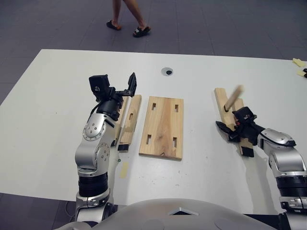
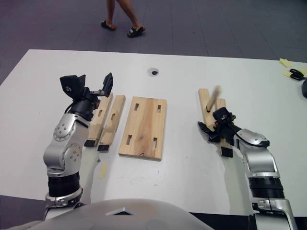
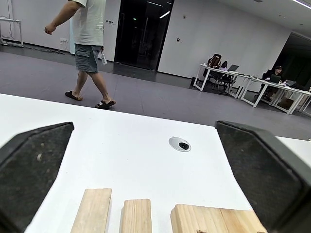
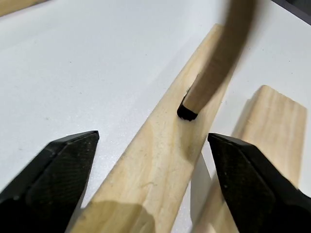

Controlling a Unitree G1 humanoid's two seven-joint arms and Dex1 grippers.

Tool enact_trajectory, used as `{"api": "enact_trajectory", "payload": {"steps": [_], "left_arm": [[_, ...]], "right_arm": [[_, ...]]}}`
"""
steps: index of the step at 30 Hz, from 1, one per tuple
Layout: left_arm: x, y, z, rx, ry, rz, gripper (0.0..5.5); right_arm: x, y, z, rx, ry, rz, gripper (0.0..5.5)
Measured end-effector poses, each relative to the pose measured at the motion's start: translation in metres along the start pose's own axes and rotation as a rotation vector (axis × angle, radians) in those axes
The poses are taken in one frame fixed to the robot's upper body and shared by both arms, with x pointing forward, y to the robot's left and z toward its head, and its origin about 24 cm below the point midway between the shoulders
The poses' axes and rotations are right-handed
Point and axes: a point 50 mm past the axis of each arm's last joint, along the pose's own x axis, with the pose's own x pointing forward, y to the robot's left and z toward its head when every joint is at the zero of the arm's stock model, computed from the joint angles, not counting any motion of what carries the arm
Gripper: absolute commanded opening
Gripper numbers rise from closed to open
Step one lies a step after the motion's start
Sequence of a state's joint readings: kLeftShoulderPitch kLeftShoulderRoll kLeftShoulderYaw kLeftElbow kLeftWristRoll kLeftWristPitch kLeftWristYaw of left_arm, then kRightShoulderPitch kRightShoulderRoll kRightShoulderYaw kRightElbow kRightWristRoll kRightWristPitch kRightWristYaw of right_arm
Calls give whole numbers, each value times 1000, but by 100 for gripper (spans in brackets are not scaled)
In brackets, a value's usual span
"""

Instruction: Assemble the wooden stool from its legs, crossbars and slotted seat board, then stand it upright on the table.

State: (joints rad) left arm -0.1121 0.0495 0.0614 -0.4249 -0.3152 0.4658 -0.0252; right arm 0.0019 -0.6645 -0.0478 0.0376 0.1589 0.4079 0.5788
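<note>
The seat board (image 1: 160, 127) lies flat in the middle of the table (image 1: 57, 105), its four slots showing. Just beside it, on the robot's left, two legs (image 1: 129, 117) lie side by side, and the left arm covers part of their length. The left gripper (image 3: 146, 125) hangs above their far ends, fingers wide apart and holding nothing. Well apart on the right, the right gripper (image 4: 153, 136) sits low over another leg (image 4: 160, 155), fingers spread to either side and not closed on it. A rod (image 1: 233, 97) stands tilted in a hole in that leg. Its upper end is blurred, and the wrist view cuts it off. A fourth leg (image 4: 272, 121) lies alongside, partly hidden by the gripper.
</note>
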Motion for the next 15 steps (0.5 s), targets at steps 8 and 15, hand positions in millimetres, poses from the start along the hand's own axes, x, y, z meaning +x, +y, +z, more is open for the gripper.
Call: {"api": "enact_trajectory", "payload": {"steps": [8, 15], "left_arm": [[-1, 2, -1, 9, 1, 15, 540], [0, 2, -3, 13, 7, 20, 540]], "right_arm": [[5, 9, 0, -12, 3, -6, 233], [17, 3, -1, 4, -11, -55, 215]]}}
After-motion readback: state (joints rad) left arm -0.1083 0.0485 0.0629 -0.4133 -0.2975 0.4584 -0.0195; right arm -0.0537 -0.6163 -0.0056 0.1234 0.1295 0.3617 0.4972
